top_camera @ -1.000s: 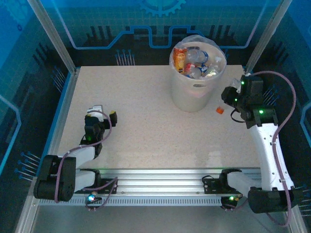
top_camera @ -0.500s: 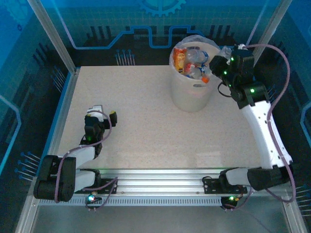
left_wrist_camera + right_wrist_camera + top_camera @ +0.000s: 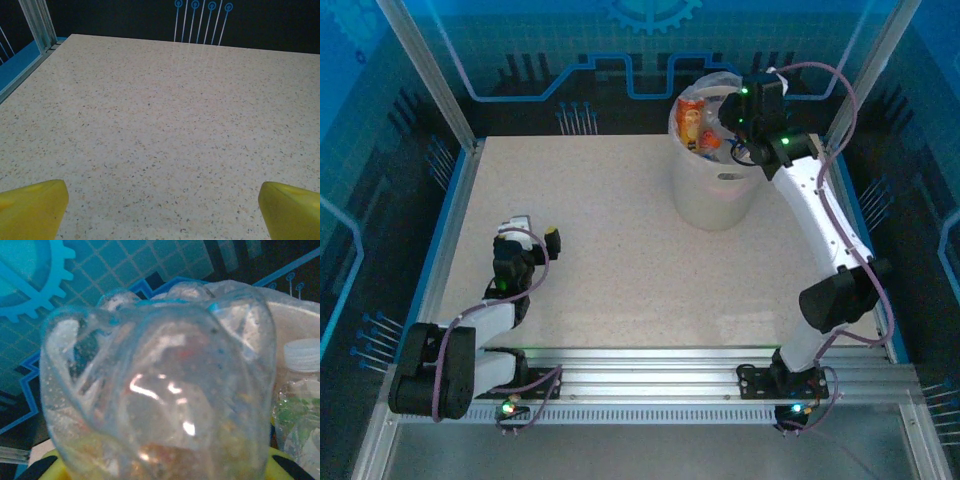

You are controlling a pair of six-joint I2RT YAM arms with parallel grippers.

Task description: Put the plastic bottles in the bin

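Blue-lit panels with a gear pattern close in one speckled beige desk (image 3: 620, 250). One bin (image 3: 705, 200), round and off-white with a clear bag liner, stands on the far part of the desk, right of the middle.

Two arms are mounted at the near edge. The left tool (image 3: 160, 210) hangs low over the bare desk on the left side, well apart from the bin. Its two yellow fingertips (image 3: 32, 207) are spread wide and nothing is between them.

The right arm reaches to the far side, and the right tool (image 3: 740, 128) is over the mouth of the bin. In the right wrist view its jaws are clamped on one clear bottle (image 3: 160, 390), whose ribbed bottom faces the camera. Just beside it, inside the bin, one white-capped bottle (image 3: 302, 357) with some green on it can be seen.

From above, one orange can (image 3: 691, 122) stands at the left side of the bin. Pale bottles lie near it, but the arm covers them, so their number cannot be told.
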